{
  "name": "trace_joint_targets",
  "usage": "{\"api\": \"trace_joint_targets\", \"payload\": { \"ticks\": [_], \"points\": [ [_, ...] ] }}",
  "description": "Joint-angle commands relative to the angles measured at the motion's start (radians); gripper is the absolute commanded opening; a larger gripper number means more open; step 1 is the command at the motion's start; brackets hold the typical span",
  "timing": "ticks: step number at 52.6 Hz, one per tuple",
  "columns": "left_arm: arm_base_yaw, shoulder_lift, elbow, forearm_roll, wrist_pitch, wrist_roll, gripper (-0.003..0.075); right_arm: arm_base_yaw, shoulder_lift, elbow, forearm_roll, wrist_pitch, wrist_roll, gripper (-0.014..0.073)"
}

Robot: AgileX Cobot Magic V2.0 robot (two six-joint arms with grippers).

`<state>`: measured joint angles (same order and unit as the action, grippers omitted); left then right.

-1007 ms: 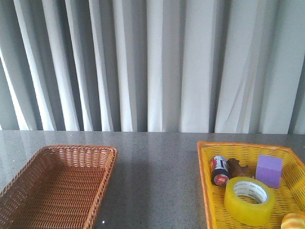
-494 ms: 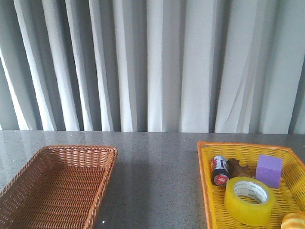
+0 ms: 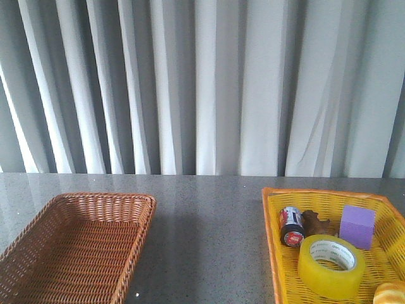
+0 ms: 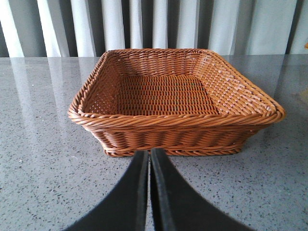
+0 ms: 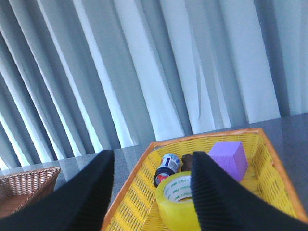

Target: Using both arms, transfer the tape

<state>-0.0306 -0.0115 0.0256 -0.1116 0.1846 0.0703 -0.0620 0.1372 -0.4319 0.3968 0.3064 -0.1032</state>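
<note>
Left tool: the black left tool [image 4: 149,166] has its two fingers pressed together, with only a thin dark line between them; it holds nothing and it is above the worktop.
Right tool: the black right tool [image 5: 151,166] is wide open, its two ribbed fingers stand far apart and nothing is between them; it is raised above the yellow basket.
Tape: the large wide roll of translucent yellow packing tape with a white printed core [image 3: 331,266] [image 5: 179,201] lies flat inside the yellow basket, below the right tool and partly behind its right finger [image 5: 226,202]; no tool touches it.
Yellow basket: the yellow woven plastic basket with orange rim [image 3: 271,237] [image 5: 126,192] stands under and ahead of the right tool.
Can: the small can with a red, white and blue label [image 3: 291,226] [image 5: 167,166] lies in the same basket, just beside the tape, on its far side.
Cube: the purple foam cube [image 3: 357,226] [image 5: 230,159] is near the tape, also farther away than the tape.
Brown basket: the brown woven wicker basket [image 3: 136,244] [image 4: 178,120] stands just ahead of the left tool, not touching it.
Worktop: the grey speckled stone worktop [image 3: 209,240] carries both baskets, well apart from each other.
</note>
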Motion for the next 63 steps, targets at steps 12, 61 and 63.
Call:
{"api": "trace_joint_targets", "payload": {
  "ticks": [12, 61, 63],
  "points": [
    [0.0, 0.005, -0.028, -0.004, -0.081, -0.009, -0.0006, -0.006, 0.315, -0.319, 0.018, -0.06, -0.191, 0.0463],
    [0.0, 0.005, -0.028, -0.004, -0.081, -0.009, -0.0006, -0.005, 1.679, -1.167, -0.285, 0.568, -0.111, 0.0463],
    [0.0, 0.005, -0.028, -0.004, -0.081, -0.009, -0.0006, -0.005, 1.682, -1.167, -0.285, 0.57, -0.118, 0.0463]
  ]
}}
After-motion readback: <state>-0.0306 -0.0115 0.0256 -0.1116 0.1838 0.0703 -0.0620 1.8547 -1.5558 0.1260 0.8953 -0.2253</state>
